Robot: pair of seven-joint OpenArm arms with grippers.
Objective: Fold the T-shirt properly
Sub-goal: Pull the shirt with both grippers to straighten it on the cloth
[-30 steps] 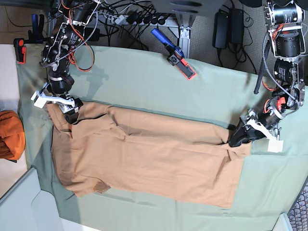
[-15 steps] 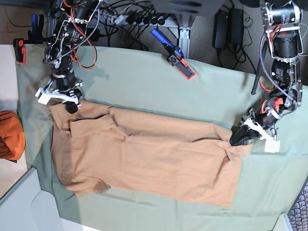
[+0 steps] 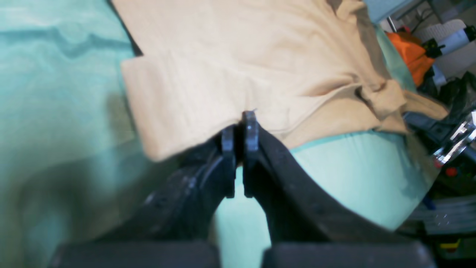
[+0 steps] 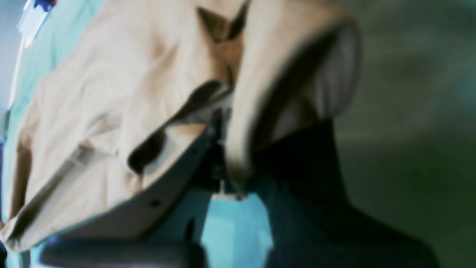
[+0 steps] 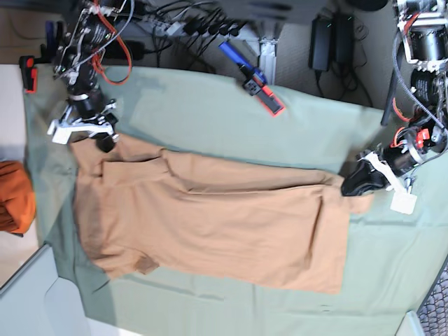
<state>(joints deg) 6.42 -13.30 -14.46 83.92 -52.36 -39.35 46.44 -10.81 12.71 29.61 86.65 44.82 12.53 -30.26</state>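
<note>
Plainly, the green cloth (image 5: 210, 105) covers the table, and the T-shirt (image 5: 217, 224) lies across the middle of the base view, mostly flat but creased near the left end. At the right of the frame the left gripper (image 5: 355, 183) is clenched on the shirt's hem corner; in its wrist view the jaws meet on a thin edge of fabric. At upper left the right gripper (image 5: 103, 140) is clamped on the shoulder corner, cloth draped over one finger. Both holds look shallow, so a hard or uneven pull may slip a corner free. Lifting unevenly may drag the green cloth along or skew the fold.
</note>
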